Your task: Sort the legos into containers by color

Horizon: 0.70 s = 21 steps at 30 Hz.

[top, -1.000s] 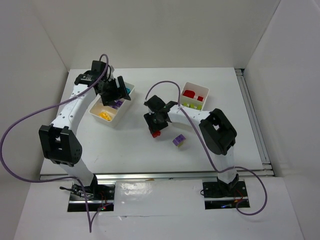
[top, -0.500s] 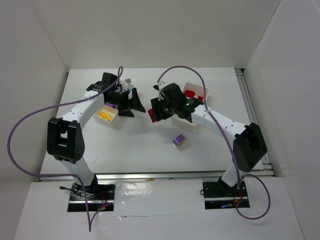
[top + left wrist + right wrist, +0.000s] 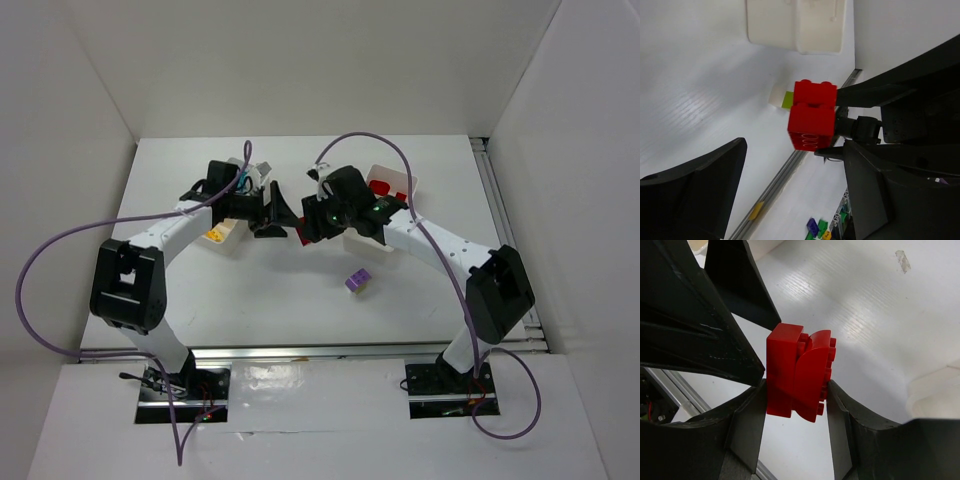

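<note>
Red plastic: two legos pressed together, one square-edged, one with a rounded face, studs showing. The right gripper is clamped on the pair, one finger against each side. The left gripper has its fingers spread wide, and the pair sits in line with the gap between them.

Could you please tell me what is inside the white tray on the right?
Red bricks show in the far part of the right tray. Its near part is covered by the right arm, so anything lying there cannot be seen.
</note>
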Each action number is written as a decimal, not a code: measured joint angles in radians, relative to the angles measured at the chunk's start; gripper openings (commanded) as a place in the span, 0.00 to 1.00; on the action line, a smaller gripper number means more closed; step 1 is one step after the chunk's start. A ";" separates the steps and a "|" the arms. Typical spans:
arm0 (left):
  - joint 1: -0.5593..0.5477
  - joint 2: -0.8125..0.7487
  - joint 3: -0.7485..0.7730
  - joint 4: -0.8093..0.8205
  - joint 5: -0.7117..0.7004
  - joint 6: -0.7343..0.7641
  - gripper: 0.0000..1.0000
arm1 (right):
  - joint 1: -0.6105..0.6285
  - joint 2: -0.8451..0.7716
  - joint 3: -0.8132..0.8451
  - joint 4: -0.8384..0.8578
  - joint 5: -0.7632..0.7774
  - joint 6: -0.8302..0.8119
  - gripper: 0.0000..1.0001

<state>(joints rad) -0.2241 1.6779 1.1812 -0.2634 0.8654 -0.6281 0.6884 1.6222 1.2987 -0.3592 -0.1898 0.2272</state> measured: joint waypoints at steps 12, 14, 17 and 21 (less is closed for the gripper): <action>-0.035 -0.011 -0.015 0.136 0.027 -0.064 0.58 | 0.000 0.004 0.000 -0.001 -0.012 0.011 0.40; -0.034 -0.011 -0.015 0.137 0.025 -0.064 0.50 | 0.000 0.004 0.000 -0.002 -0.012 0.011 0.40; -0.032 -0.009 -0.015 0.136 0.016 -0.060 0.35 | 0.000 0.004 0.000 -0.002 -0.011 0.012 0.40; -0.031 -0.006 -0.014 0.138 0.018 -0.059 0.21 | -0.003 0.004 0.000 -0.002 -0.011 0.014 0.40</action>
<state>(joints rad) -0.2550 1.6718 1.1667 -0.1257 0.8833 -0.6868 0.6853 1.6264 1.2991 -0.3614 -0.2012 0.2417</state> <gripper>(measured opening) 0.434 0.540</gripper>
